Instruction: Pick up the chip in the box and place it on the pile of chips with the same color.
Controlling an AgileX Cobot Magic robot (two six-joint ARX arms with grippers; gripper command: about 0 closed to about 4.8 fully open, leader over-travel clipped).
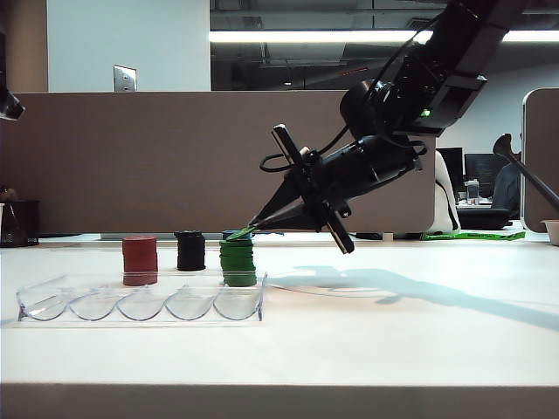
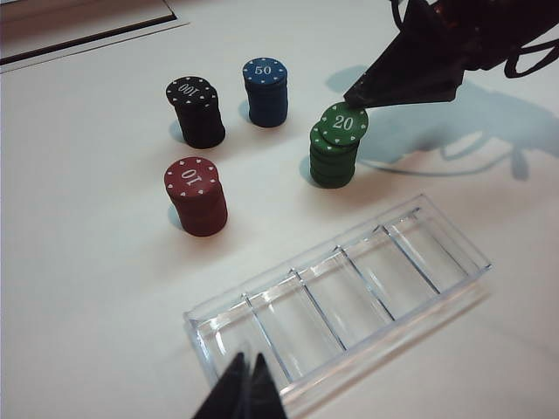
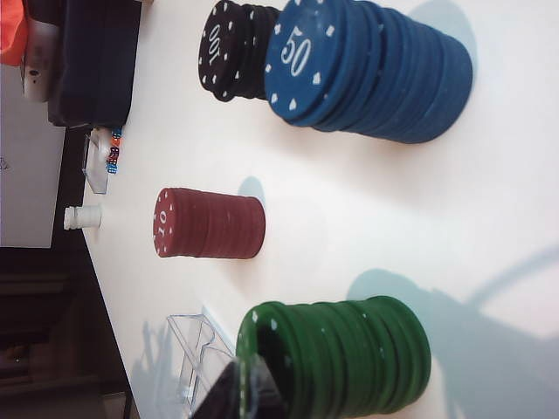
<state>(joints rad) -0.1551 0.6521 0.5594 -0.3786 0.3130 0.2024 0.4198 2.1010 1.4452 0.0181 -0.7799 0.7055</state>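
The green chip (image 2: pixel 342 122), marked 20, lies slightly tilted on top of the green pile (image 2: pixel 332 164), which stands just behind the box (image 2: pixel 210 336). My right gripper (image 2: pixel 354 96) reaches down from the right and is barely open at the chip's rim (image 3: pixel 262 349), one fingertip on each side of it. From the side, the right gripper (image 1: pixel 253 227) meets the top of the pile (image 1: pixel 237 262). The clear box (image 1: pixel 140 305) holds nothing. My left gripper (image 2: pixel 247 362) hovers shut over one end of the box.
A red pile (image 2: pixel 196 196), a black pile (image 2: pixel 196 112) and a blue pile (image 2: pixel 265 92) stand close around the green one. The right arm (image 1: pixel 410 96) slants in from the upper right. Small clutter (image 3: pixel 96 161) sits by the far table edge.
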